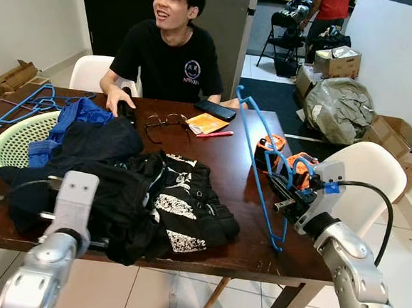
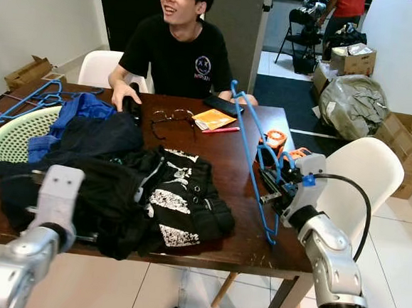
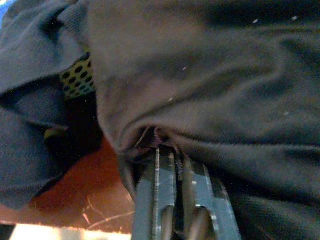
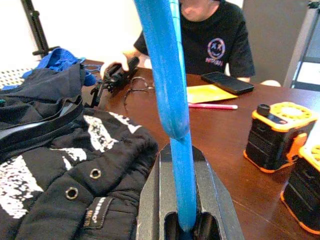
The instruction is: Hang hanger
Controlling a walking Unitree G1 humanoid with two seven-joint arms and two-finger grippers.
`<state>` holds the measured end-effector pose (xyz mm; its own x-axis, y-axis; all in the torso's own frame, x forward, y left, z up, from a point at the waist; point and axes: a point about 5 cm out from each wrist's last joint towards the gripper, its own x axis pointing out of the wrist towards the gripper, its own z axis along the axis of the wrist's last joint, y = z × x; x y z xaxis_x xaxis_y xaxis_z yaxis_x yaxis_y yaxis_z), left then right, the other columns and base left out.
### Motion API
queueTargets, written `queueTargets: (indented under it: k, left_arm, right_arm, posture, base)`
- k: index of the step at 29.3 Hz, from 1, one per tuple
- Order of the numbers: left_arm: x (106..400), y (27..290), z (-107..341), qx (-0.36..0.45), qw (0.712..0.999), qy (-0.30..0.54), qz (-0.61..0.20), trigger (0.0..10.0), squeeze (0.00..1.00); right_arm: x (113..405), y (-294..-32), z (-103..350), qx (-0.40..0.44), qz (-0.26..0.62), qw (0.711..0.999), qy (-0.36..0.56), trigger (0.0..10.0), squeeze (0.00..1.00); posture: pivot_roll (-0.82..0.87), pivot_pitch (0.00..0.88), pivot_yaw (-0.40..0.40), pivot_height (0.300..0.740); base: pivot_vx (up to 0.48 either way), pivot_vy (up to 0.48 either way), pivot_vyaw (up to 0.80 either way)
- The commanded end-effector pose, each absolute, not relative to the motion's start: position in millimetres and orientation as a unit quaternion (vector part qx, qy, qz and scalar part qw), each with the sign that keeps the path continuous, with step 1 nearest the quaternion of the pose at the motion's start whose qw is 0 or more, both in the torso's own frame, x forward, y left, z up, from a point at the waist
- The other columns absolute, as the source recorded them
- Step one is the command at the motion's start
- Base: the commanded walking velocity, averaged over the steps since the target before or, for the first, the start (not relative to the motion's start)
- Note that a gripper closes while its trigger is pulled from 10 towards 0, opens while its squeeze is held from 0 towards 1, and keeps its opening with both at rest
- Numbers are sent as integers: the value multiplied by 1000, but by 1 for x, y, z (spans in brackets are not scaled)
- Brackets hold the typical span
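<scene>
Blue plastic hanger [image 1: 262,165], a thin triangular frame, stands nearly upright over the 3 o'clock side of the brown wooden table [image 1: 233,170], one corner topmost and its lower corner just short of the table's near edge. The right gripper [image 1: 282,196] pinches one of its slim bars between the two black fingers; in the wrist view the smooth bar [image 4: 175,100] rises straight out of the closed fingers. Just beyond the gripper, toward 2 o'clock, sit boxy orange-and-black devices [image 1: 270,150]. At the table's centre lies a crumpled black garment [image 1: 180,209] with white print and metal eyelets, and the left gripper [image 3: 175,195], fingers pressed together, is nipped into the soft dark fabric at 8 o'clock. A perforated pale-green laundry basket [image 1: 14,142] at 9 o'clock holds blue cloth [image 1: 77,115], with more blue hangers [image 1: 31,103] behind it. At 12 o'clock a person in a black T-shirt [image 1: 171,58] sits with one hand [image 1: 117,101] on the table, near wire-rimmed glasses [image 1: 164,123], a phone [image 1: 215,110], yellow paper [image 1: 207,122] and a pink pen [image 1: 215,134].
</scene>
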<state>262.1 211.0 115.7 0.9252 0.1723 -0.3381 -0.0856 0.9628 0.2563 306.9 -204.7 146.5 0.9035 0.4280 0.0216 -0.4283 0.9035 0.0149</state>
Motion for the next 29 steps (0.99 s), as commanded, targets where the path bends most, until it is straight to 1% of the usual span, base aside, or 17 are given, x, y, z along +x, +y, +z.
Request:
queueTargets:
  k: [1,7,8,10,11,12,13,14,15,16,18,19,20,22,25,26,29]
  left_arm:
    - [267,215,124,145,974,162,69,10000,1000]
    - [271,216,142,169,975,126,64,10000,1000]
    - [277,209,168,192,978,71,34,10000,1000]
    - [277,209,168,192,978,71,34,10000,1000]
    - [281,197,194,197,980,18,-4,10000,1000]
    - [281,197,194,197,980,18,-4,10000,1000]
    - [281,181,221,206,976,-30,-66,10000,1000]
    - [281,181,221,206,976,-30,-66,10000,1000]
    - [278,167,237,210,969,-52,-123,10000,1000]
    - [278,167,237,210,969,-52,-123,10000,1000]
    - [270,152,242,246,944,-49,-214,10000,1000]
    - [270,152,242,246,944,-49,-214,10000,1000]
    - [268,149,243,264,932,-48,-243,10000,1000]
    - [268,149,243,264,932,-48,-243,10000,1000]
    - [274,151,244,306,916,-52,-256,10000,1000]
    - [280,154,238,336,902,-33,-270,10000,0]
    - [283,158,232,363,885,-13,-292,10000,0]
  right_arm:
    - [300,-209,117,24,205,977,57,10000,0]
    - [299,-210,115,27,205,977,59,10000,0]
    - [299,-211,112,33,204,976,62,10000,0]
    - [299,-211,112,33,204,976,62,10000,0]
    - [299,-210,109,42,203,976,65,10000,0]
    - [299,-210,109,42,203,976,65,10000,0]
    - [298,-209,102,51,203,975,73,10000,0]
    - [298,-209,102,51,203,975,73,10000,0]
    - [297,-207,96,59,203,974,81,10000,0]
    - [297,-207,96,59,203,974,81,10000,0]
    - [295,-206,89,83,197,973,86,10000,0]
    - [295,-206,89,83,197,973,86,10000,0]
    - [295,-207,89,100,191,973,84,10000,0]
    - [295,-207,89,100,191,973,84,10000,0]
    - [297,-207,87,119,189,971,84,10000,0]
    - [298,-205,86,125,191,970,88,10000,0]
    - [298,-205,85,128,192,969,90,10000,0]
  posture:
    - [5,17,-9,740]
    - [3,20,-10,740]
    - [8,21,-13,740]
    - [8,21,-13,740]
    - [8,21,-13,740]
    - [8,21,-13,740]
    - [11,18,-11,740]
    - [11,18,-11,740]
    - [9,19,-9,740]
    - [9,19,-9,740]
    - [5,17,2,740]
    - [5,17,2,740]
    - [5,17,3,740]
    - [5,17,3,740]
    - [4,13,2,740]
    - [1,4,0,740]
    - [-1,3,2,740]
  base:
    - [0,0,0]
    - [0,0,0]
    - [0,0,0]
    - [0,0,0]
    - [0,0,0]
    - [0,0,0]
    - [0,0,0]
    - [0,0,0]
    - [0,0,0]
    - [0,0,0]
    - [0,0,0]
    - [0,0,0]
    - [0,0,0]
    - [0,0,0]
    - [0,0,0]
    - [0,0,0]
    - [0,0,0]
